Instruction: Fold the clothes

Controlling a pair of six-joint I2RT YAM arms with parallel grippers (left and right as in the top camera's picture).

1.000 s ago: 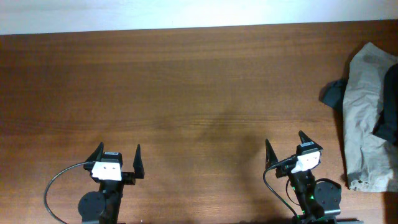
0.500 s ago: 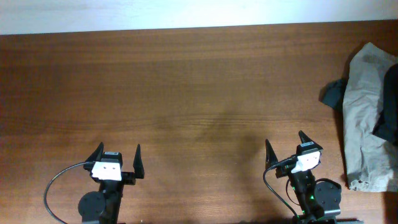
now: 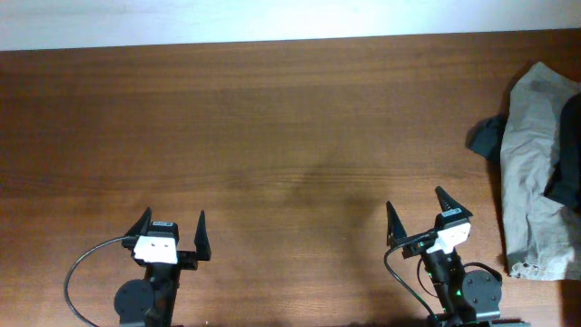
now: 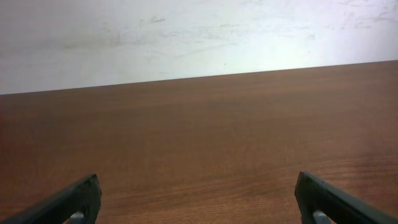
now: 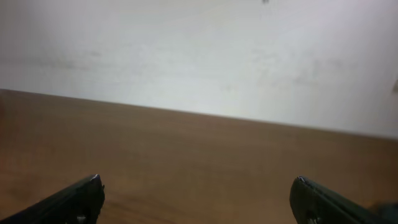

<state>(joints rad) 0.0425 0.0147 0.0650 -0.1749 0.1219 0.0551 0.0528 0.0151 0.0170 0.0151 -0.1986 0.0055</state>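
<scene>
Overhead view of a brown wood-grain counter [image 3: 272, 118] w/ two robot arms at its near edge. The left hand [image 3: 173, 222] sits low on the left and the right hand [image 3: 414, 202] low on the right. Both point toward the far side, where a pale wall [image 3: 272, 18] begins.

Each hand is spread wide w/ nothing between its dark fingers. In the left wrist view the fingers [image 4: 68, 202] show only at the bottom corners, w/ bare wood between them. The right wrist view looks the same but blurrier.

The clothes [image 3: 536, 173] lie in a loose, unfolded heap at the counter's far right edge, partly cut off by the frame. It is mostly pale grey-beige cloth, w/ dark fabric poking out on its left and right sides. The heap is well apart from the left hand and nearer the right one, touching neither.

Judging by this, folding hasn't begun. The left arm looks parked and the right one is just starting to move, both spread wide prob. for a first grab. The heap sits off to one side, so the right arm seems the likelier one to reach it and drag it to the middle.
</scene>
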